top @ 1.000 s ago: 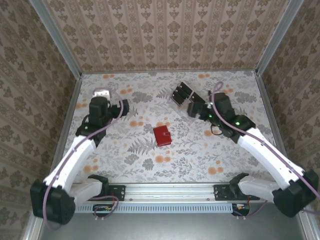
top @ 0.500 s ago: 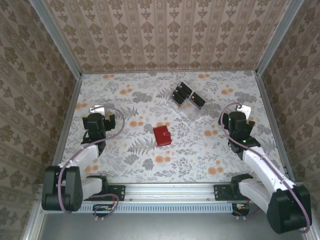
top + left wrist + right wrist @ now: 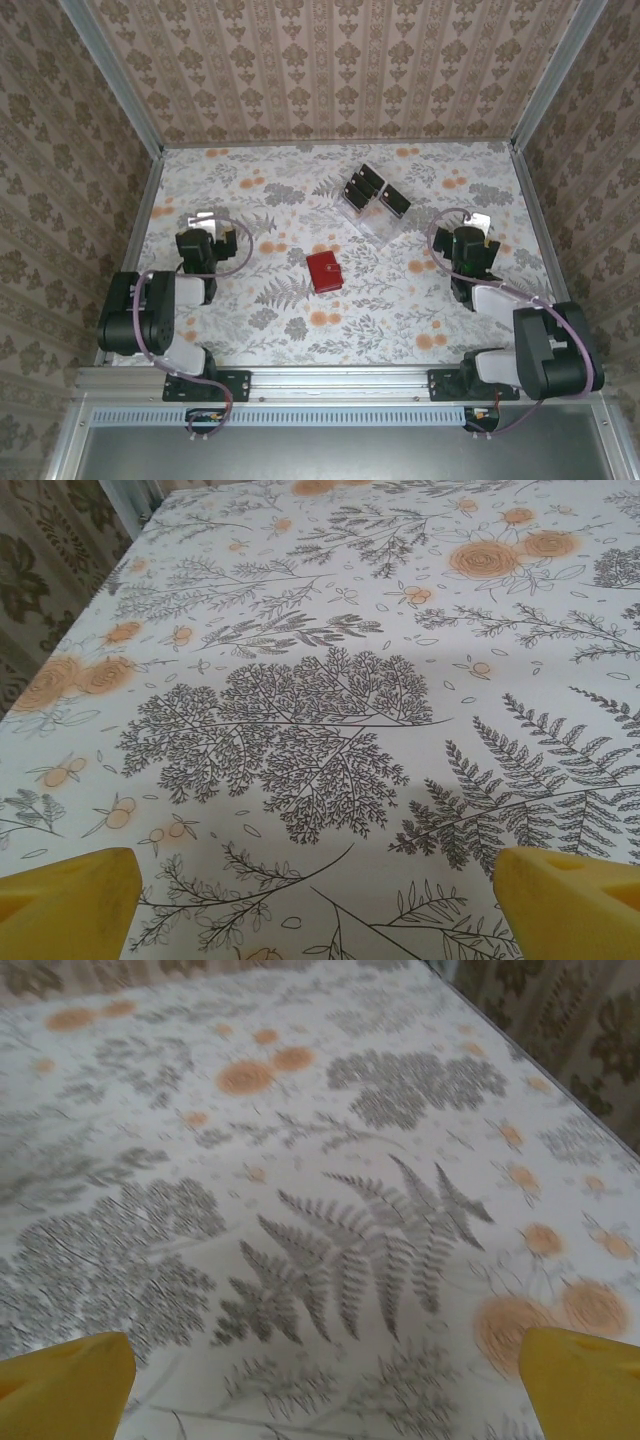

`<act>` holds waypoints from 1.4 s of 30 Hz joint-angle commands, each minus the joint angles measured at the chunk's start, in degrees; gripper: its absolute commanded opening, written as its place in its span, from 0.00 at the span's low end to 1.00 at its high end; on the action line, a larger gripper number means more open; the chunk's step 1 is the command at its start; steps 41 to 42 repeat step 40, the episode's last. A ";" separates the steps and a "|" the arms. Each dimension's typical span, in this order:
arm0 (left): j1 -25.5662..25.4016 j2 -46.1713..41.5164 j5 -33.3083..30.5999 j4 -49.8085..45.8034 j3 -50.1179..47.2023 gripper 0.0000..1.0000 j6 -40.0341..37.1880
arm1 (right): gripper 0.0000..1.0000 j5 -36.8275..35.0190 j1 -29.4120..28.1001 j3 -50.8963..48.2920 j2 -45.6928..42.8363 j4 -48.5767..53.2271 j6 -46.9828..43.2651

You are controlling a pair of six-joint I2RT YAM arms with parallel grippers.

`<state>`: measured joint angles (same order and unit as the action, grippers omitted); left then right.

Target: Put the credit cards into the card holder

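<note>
The small, square red leather-like wallet lies folded mid-table on the flat floral-print tabletop. The thin black rectangular cards stand well behind it in a clear plastic tiered rack. To either side, the left gripper and right gripper hover spread wide, their yellow fingers empty.

No lettering, number or brand is legible. The pale marks on the small black rectangular cards, at one o'clock from the small red leather-like folding wallet, are too small to read; the floral-printed white tabletop bears pattern alone.
</note>
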<state>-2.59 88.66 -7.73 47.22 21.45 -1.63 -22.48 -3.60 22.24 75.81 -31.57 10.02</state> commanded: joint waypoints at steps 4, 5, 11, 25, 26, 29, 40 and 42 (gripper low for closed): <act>1.01 -0.10 3.20 3.55 1.31 1.00 -0.91 | 1.00 3.08 0.74 5.38 3.53 -1.61 -2.86; 1.07 -0.17 3.32 3.42 1.36 1.00 -0.98 | 1.00 3.62 0.78 5.18 4.92 -3.66 -4.10; 1.18 -0.17 4.91 2.98 1.58 1.00 -1.23 | 0.97 9.78 1.56 -2.45 12.99 -26.19 -6.22; 1.53 0.00 5.51 2.39 1.88 1.00 -1.10 | 1.00 9.41 0.61 0.13 11.83 -19.49 -7.03; 1.53 -0.05 5.44 2.44 1.84 1.00 -1.07 | 1.00 9.37 0.61 0.17 11.96 -19.45 -7.03; 1.54 0.00 5.44 2.35 1.93 1.00 -1.03 | 1.00 9.41 0.69 0.13 11.95 -19.32 -7.01; 1.51 -0.01 5.37 2.44 1.93 1.00 -1.18 | 1.00 10.30 1.05 0.35 11.81 -18.96 -6.86; 1.51 -0.01 5.37 2.44 1.93 1.00 -1.18 | 1.00 10.30 1.05 0.35 11.81 -18.96 -6.86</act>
